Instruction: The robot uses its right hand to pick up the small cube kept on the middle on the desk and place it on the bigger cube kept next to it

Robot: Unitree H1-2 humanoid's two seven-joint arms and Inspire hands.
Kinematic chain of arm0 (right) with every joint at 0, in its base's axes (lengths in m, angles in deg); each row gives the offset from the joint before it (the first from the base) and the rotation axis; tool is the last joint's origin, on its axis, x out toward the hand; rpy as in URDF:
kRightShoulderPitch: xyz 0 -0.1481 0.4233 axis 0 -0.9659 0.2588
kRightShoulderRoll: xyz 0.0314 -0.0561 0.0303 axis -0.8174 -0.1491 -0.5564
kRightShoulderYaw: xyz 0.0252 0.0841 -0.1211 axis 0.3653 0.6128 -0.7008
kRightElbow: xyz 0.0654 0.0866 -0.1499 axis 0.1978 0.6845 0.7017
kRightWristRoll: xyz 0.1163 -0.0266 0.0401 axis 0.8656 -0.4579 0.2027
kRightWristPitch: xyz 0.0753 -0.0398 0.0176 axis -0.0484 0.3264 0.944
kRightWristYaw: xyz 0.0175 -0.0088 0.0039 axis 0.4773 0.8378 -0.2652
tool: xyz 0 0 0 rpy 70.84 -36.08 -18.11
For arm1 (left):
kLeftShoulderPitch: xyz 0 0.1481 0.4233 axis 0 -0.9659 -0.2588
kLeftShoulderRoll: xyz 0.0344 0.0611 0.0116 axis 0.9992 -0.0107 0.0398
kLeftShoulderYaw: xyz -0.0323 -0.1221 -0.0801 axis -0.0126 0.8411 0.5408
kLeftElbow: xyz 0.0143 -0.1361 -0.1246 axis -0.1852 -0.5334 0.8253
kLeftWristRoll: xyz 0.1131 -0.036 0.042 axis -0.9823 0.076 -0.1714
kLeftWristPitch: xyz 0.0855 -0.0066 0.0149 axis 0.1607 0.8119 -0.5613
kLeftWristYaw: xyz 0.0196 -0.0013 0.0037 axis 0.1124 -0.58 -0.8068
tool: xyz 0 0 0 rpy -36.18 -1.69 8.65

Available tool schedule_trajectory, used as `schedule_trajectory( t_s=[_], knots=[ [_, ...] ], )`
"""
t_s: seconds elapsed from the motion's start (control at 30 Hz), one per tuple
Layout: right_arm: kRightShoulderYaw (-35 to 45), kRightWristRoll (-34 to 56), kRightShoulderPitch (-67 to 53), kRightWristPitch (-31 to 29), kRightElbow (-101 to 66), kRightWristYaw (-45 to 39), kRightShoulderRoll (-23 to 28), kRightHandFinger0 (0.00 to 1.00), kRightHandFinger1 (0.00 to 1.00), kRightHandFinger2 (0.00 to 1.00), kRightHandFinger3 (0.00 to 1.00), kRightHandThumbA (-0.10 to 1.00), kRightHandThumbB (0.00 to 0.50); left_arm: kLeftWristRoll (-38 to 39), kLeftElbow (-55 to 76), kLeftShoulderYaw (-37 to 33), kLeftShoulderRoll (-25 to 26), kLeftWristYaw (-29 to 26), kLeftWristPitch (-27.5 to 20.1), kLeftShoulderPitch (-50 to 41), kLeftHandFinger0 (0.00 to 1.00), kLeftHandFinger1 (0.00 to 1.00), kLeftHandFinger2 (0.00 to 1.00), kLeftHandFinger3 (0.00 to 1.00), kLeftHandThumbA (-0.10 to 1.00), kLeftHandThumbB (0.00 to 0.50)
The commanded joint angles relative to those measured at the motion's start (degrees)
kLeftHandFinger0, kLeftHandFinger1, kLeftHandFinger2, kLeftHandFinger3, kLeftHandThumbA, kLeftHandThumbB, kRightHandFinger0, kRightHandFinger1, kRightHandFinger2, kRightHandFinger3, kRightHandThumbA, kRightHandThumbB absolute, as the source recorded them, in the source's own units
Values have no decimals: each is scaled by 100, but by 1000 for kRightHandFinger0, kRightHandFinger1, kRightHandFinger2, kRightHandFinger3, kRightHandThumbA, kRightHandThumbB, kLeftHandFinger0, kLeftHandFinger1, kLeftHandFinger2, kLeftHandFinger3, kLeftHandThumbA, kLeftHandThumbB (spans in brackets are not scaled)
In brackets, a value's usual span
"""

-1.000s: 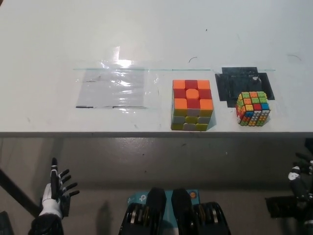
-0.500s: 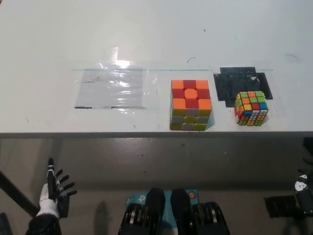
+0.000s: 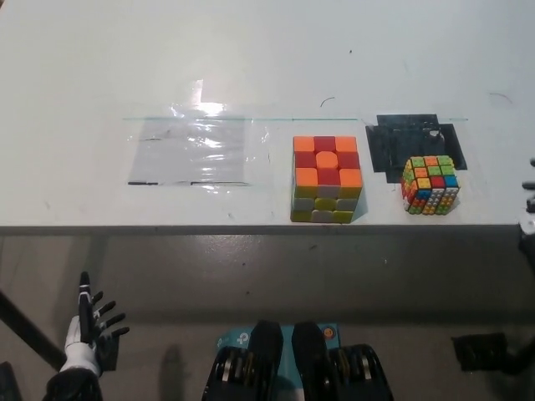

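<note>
Two puzzle cubes on the white bench: small cube just in front of a black patch, untouched, near bigger cube; right hand at edge, fingers indiscernible; left hand resting low, spread, empty.

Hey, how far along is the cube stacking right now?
Nothing is stacked yet. The small cube sits on the desk beside the bigger cube, untouched. The right hand shows only at the picture's right edge; the left hand rests open, low at the left. Reaching, grasping and placing remain.
</note>
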Motion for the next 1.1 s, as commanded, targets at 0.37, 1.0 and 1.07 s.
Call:
schedule_trajectory(
  t_s=[0.37, 1.0, 1.07],
  knots=[
    [-894, -890, 1331, 401, 419, -1396, 1140, 1000, 1000, 1000, 1000, 710, 355, -38, 61, -65, 145, -168, 43, 98, 717, 775, 857, 872, 1000, 102],
    [-1403, -1122, 2130, -46, 2337, -1547, 1403, 1000, 1000, 1000, 1000, 914, 454, -40, 196, -148, 169, -133, 122, 46, 714, 762, 846, 894, 1000, 98],
    [-1456, -1141, 2179, -122, 2558, -1521, 1397, 1000, 1000, 1000, 1000, 913, 452, -56, 195, -152, 169, -160, 141, 48, 714, 760, 838, 876, 1000, 105]
  ],
)
